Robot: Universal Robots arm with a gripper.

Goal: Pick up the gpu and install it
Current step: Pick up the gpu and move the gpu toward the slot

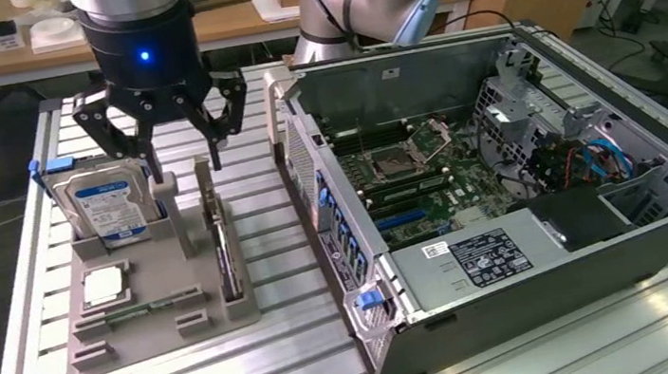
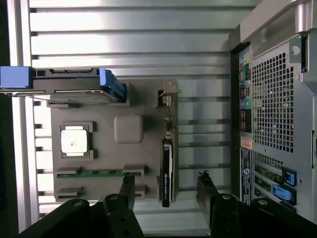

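The gpu (image 1: 225, 258) is a thin dark card standing on edge in a slot along the grey holder tray (image 1: 158, 309), on the side nearest the computer case. In the wrist view the gpu (image 2: 167, 171) runs lengthwise, with its silvery bracket end (image 2: 169, 94) at the far end. My gripper (image 1: 185, 162) hangs open a little above the tray, over the card's middle. In the wrist view the gripper (image 2: 166, 181) straddles the card, one finger on either side, touching nothing.
The open computer case (image 1: 646, 235) lies at the exterior view's right, with its motherboard (image 1: 415, 172) exposed. The tray (image 2: 143, 106) also carries an upright hard drive (image 1: 107, 205), a square silver chip (image 1: 104, 287) and a green memory stick (image 2: 94, 173). Slatted aluminium table (image 1: 292, 364) all around.
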